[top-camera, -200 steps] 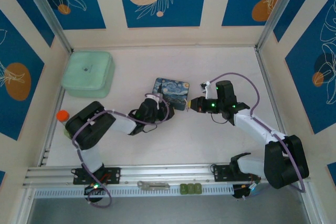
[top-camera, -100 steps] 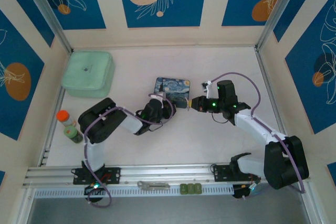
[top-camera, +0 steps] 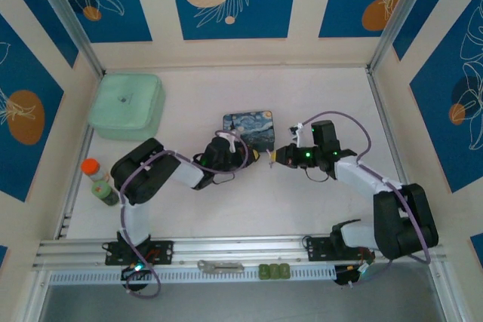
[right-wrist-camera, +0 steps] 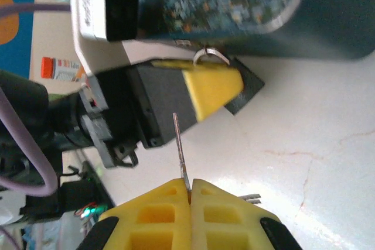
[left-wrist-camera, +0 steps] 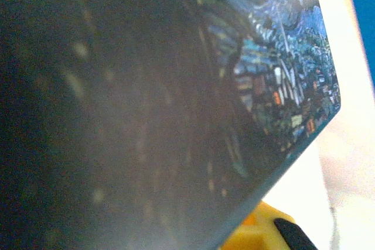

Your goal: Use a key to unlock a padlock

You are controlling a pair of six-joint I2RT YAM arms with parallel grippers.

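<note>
In the right wrist view my right gripper (right-wrist-camera: 188, 182) is shut on the key (right-wrist-camera: 179, 144), a thin silver blade pointing away from it. Just beyond the blade's tip is my left gripper (right-wrist-camera: 214, 83), its yellow fingers closed. The padlock's silver shackle (right-wrist-camera: 210, 55) pokes out above them; its dark body is mostly hidden between them. From above, the left gripper (top-camera: 251, 154) sits at the near edge of the starry-night tin (top-camera: 249, 127), and the right gripper (top-camera: 278, 156) faces it from the right, a small gap apart. The left wrist view is close against the tin (left-wrist-camera: 263, 86), with one yellow finger pad (left-wrist-camera: 261, 235) at the bottom.
A pale green lidded box (top-camera: 126, 105) stands at the back left. A bottle with an orange cap (top-camera: 94, 175) stands by the left wall. On the front rail lie a grey metal tool (top-camera: 219, 266) and green blocks (top-camera: 275, 270).
My left gripper has slid right along the tin's near edge and closed its jaws. The right gripper, still holding the key, has shifted slightly toward the front.
</note>
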